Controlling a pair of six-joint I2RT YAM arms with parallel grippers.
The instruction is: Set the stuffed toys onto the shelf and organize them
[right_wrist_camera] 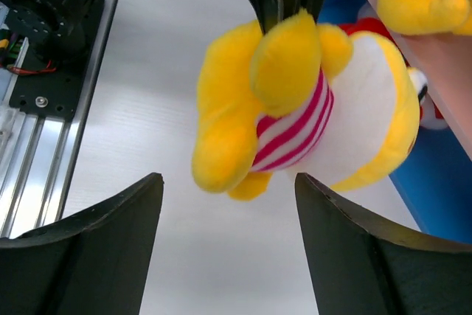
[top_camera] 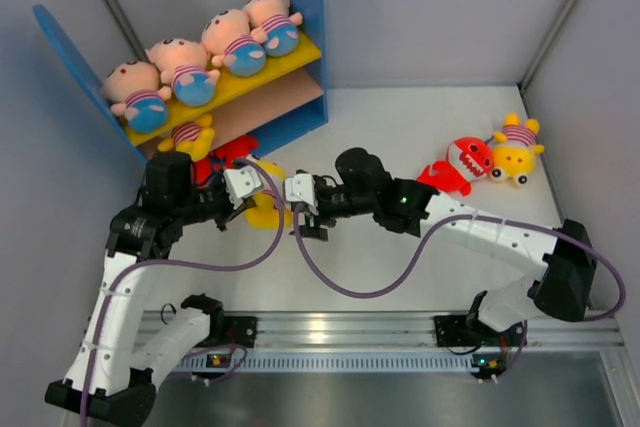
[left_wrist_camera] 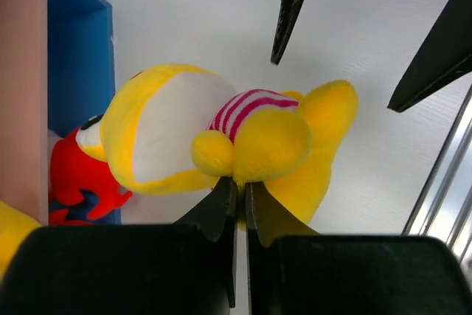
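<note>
Left gripper [left_wrist_camera: 237, 188]: fingers pressed together, clamped on a limb of one yellow creature [left_wrist_camera: 169, 127], just in front of the shelf [top_camera: 300, 7]. Right gripper [right_wrist_camera: 227, 182]: fingers wide apart, holding nothing, facing the same toy from the opposite side.

Counts:
- Pink-faced dolls [top_camera: 185, 67] – four, in a row on the yellow upper board.
- Yellow creatures – three: the clamped one, one at the lower tier [top_camera: 190, 135], one on the table [top_camera: 400, 117] far right [top_camera: 517, 150].
- Red monsters – two: one by the lower tier [top_camera: 228, 152], one touching the far-right yellow toy [top_camera: 462, 162].
</note>
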